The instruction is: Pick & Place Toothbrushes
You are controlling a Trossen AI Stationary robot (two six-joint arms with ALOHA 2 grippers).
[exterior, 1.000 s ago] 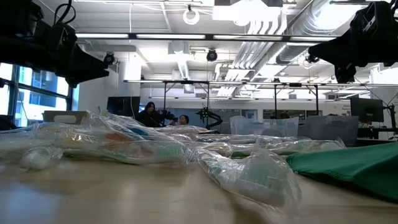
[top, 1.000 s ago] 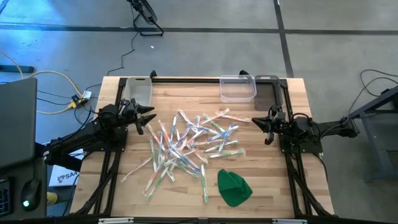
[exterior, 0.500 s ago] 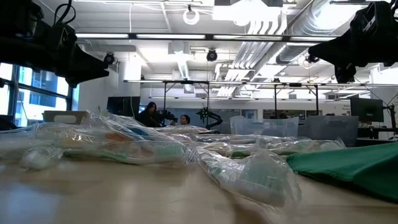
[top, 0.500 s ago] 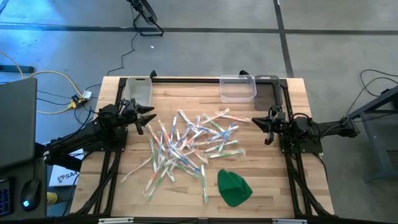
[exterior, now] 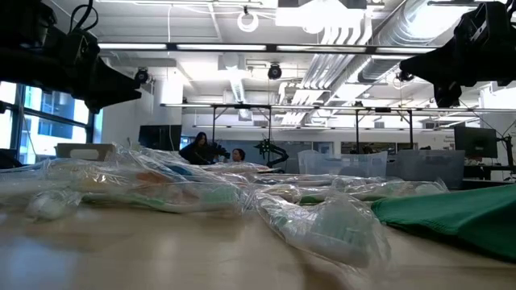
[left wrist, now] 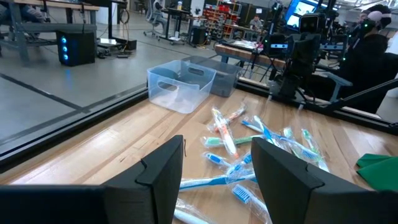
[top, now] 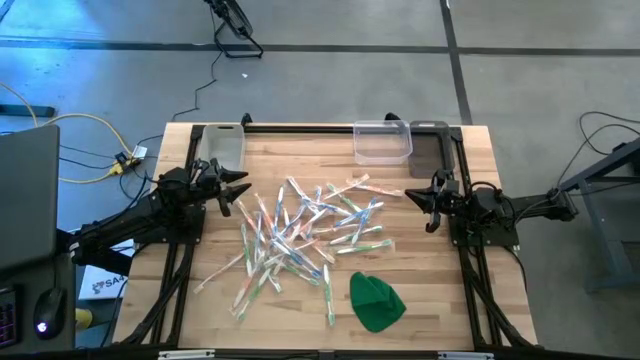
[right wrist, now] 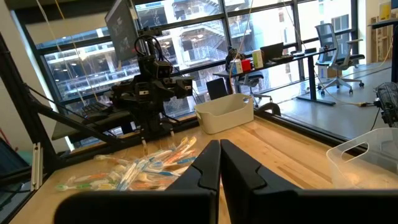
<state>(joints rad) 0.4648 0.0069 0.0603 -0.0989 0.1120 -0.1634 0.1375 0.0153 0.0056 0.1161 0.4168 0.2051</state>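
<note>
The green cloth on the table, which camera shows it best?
The high view: the green cloth shows whole, lying on the table just clear of the toothbrushes. The low view catches it edge-on, running off the picture. The left wrist view shows only a corner. The right wrist view does not show it.

The high view looks straight down on the whole wooden table [top: 420, 250]. The low view sits at tabletop height, very near the toothbrushes [exterior: 185, 193], facing the room behind. Each wrist view looks across the table toward the opposite arm; all four views share the toothbrush pile.
</note>
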